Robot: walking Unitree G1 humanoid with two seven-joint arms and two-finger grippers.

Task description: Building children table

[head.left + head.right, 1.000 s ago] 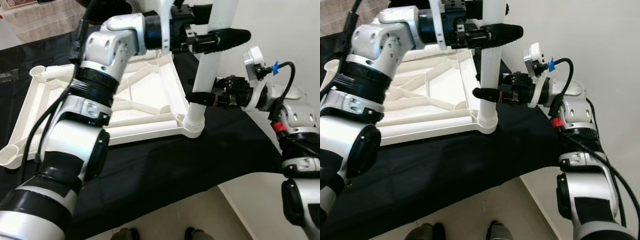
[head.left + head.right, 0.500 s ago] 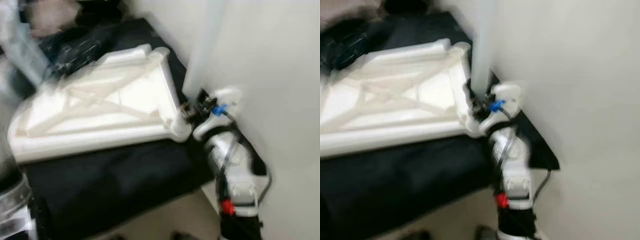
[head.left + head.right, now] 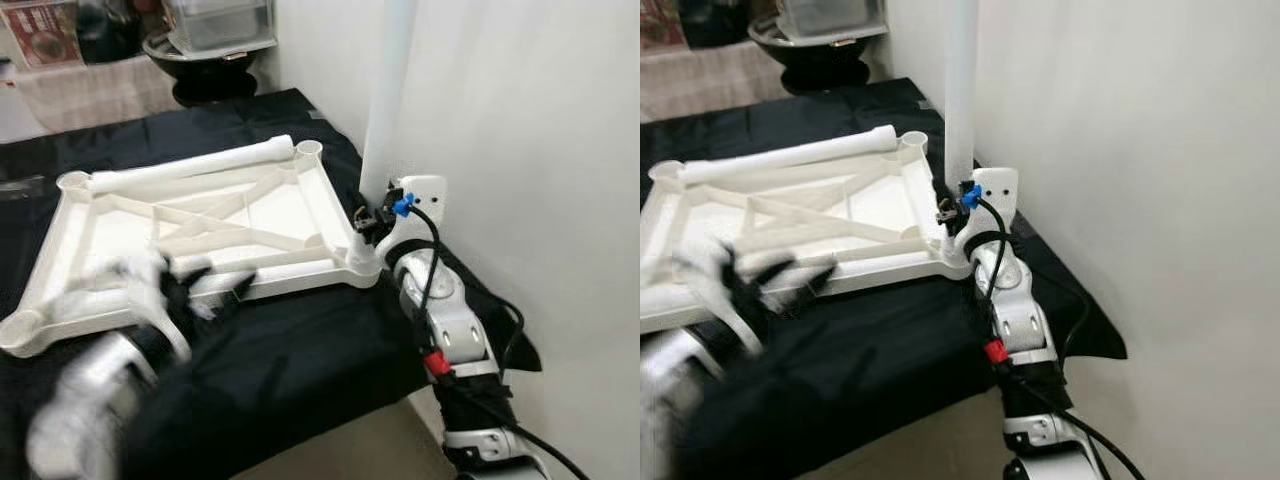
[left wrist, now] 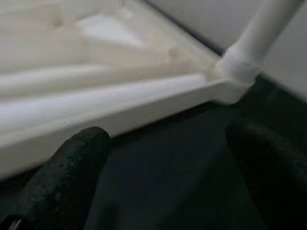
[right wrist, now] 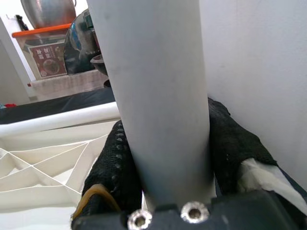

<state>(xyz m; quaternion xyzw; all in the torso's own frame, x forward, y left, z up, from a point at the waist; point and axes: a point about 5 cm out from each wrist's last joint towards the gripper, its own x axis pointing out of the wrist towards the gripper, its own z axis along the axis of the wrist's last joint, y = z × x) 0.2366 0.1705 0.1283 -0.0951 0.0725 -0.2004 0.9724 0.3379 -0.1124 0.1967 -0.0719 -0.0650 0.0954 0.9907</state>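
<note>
A black-draped surface carries the upturned white tabletop.

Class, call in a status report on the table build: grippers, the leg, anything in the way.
Right gripper shut on leg, upright in tabletop corner socket. Left gripper blurred, jaws open, empty, near the front edge. Wall close beside leg.

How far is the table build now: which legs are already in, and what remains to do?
Done: one white leg stands upright in the near right corner socket of the upturned tabletop. In hand: the right gripper has its jaws shut on that leg near its base, while the left gripper, jaws open, is blurred over the black cloth. Left: another leg lies loose along the far edge, and three corner sockets look empty.
</note>
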